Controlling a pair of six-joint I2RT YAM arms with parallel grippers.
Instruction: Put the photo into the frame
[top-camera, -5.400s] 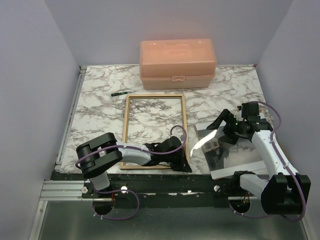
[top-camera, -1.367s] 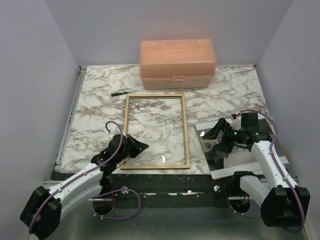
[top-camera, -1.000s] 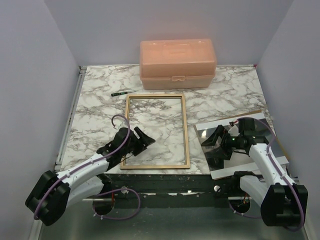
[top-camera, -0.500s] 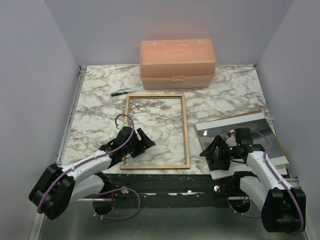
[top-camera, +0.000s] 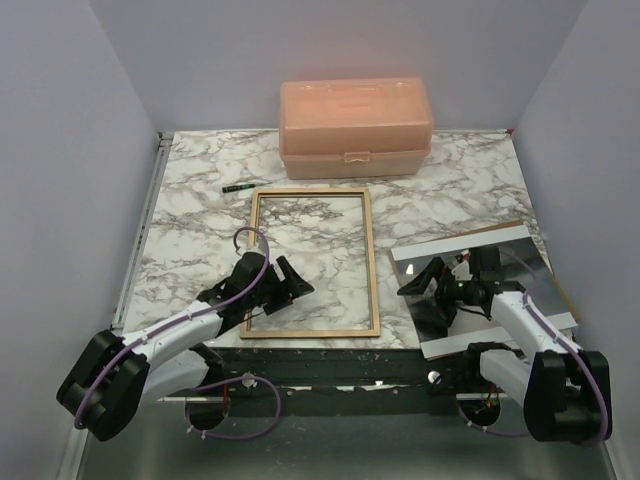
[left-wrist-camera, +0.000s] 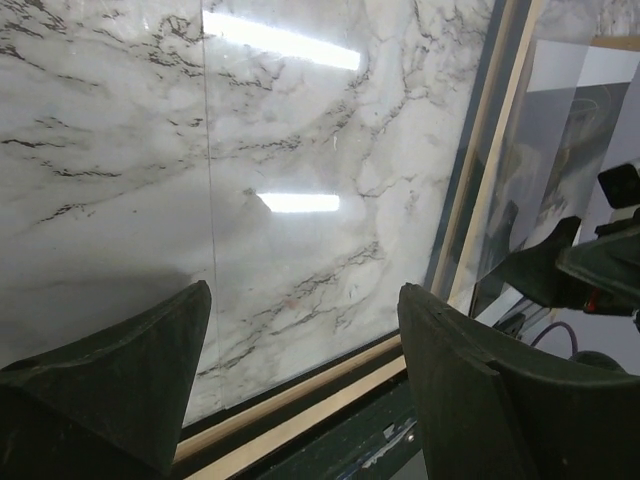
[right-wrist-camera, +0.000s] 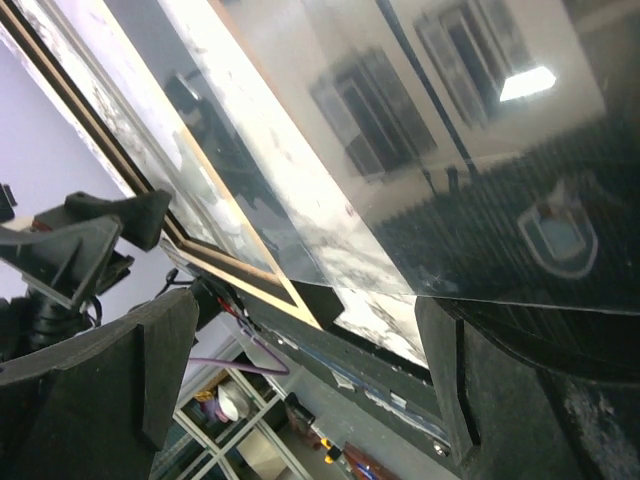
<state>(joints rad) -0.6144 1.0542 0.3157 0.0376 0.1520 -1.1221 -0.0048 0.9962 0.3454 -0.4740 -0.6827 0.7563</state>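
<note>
From above, the frame (top-camera: 312, 262) lies wood side up in the middle of the tabletop (top-camera: 190, 210), its back open to take the print. The photo (top-camera: 495, 250) lies picture up just right of it, not touching it, by the near edge. The left jaws sit low over the frame's near-left part, probably to steady it. The right jaws sit low at the photo's left side, likely seeking an edge to lift.

On the left wrist, both fingers (left-wrist-camera: 100, 385) stand wide apart with nothing between them, only pane (left-wrist-camera: 250, 200) and the near wood rail (left-wrist-camera: 300, 400) below.

On the right wrist, the fingers (right-wrist-camera: 90, 395) are spread fully and grip nothing. The glossy photo (right-wrist-camera: 420, 130) fills the upper right of the view, its edge ending just ahead of them.
</note>
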